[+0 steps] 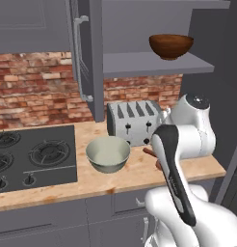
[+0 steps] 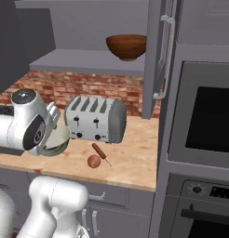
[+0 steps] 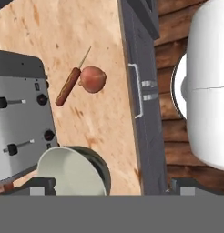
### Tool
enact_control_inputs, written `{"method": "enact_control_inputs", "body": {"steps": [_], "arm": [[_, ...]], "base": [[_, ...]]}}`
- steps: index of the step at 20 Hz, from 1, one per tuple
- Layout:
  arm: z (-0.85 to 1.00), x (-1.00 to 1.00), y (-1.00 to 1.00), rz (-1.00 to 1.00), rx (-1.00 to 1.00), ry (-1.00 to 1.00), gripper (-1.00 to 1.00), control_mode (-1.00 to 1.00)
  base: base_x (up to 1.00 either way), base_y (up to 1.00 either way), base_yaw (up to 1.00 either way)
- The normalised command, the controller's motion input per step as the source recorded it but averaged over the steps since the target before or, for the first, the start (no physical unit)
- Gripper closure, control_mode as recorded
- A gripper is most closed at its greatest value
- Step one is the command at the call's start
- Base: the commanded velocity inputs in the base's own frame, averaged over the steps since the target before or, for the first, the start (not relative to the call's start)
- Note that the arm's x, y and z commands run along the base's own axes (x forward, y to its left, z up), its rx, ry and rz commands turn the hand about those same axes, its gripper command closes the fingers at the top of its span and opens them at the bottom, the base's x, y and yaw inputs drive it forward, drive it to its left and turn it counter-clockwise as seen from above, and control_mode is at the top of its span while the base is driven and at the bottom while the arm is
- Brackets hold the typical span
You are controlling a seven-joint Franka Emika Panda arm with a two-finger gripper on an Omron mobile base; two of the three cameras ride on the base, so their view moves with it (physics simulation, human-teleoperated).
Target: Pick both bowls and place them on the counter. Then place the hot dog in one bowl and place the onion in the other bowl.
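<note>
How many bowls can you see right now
2: the pale grey-green bowl stands on the counter in front of the toaster; the dark reddish-brown bowl sits on the open cabinet shelf above. None seems hidden.

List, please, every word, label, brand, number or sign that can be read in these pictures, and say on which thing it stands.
No text can be read with certainty.
Oven control panel: a row of small pale marks, too small to read.
Robot arm: a thin pale marking on the dark strip, too blurred to read.
Toaster: knobs and levers, no lettering visible.
</note>
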Motion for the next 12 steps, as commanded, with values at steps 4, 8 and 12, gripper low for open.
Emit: {"method": "enact_control_inputs", "body": {"steps": [4, 8, 12], "arm": [[0.51, -0.21, -0.27, 0.0, -0.15, -0.01, -1.0, -1.0], [0.56, -0.15, -0.25, 0.0, -0.09, 0.0, -1.0, -1.0], [0.57, -0.12, -0.26, 0.0, -0.05, -0.03, -1.0, -1.0]], "base": [[0.0, 0.0, 0.0], [0.0, 0.0, 0.0], [0.0, 0.0, 0.0]]}}
